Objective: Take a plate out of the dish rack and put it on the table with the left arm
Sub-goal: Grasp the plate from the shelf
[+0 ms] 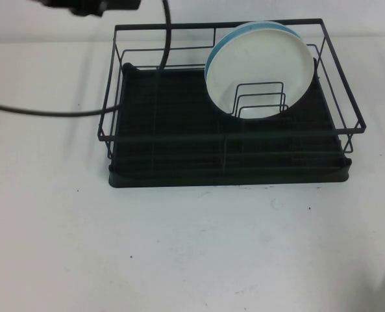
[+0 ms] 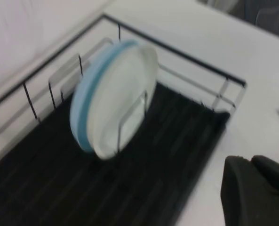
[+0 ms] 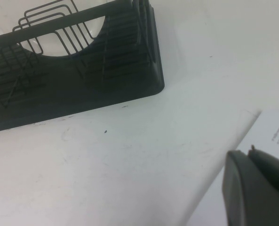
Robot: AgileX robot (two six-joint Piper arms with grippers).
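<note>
White plate standing on edge in the dish rack, in the far right part, leaning back against a light blue plate directly behind it, the two touching face to back. Propped by the small upright wire dividers that cross in front of its lower half. Seen from the left wrist as a pale disc with the blue one's rim showing along one side and a wire divider across its face. Only its lower edge visible from the right wrist, behind the dividers.

Rack resting on the white table, black drip tray beneath the wire frame; rest of the tray bare of dishes. A few small dark specks scattered on the tabletop.

Left arm at the top edge of the high view, above and beyond the rack's far left corner, with a black cable looping down across the table to the left of the rack. Left gripper only a dark blurred shape at the corner of its own view, apart from the plate; opening impossible to tell.

Right gripper low near the table's right side, well apart from the rack; a single dark finger showing, opening impossible to tell. Beside it a white sheet with small printed text, too small to read.
</note>
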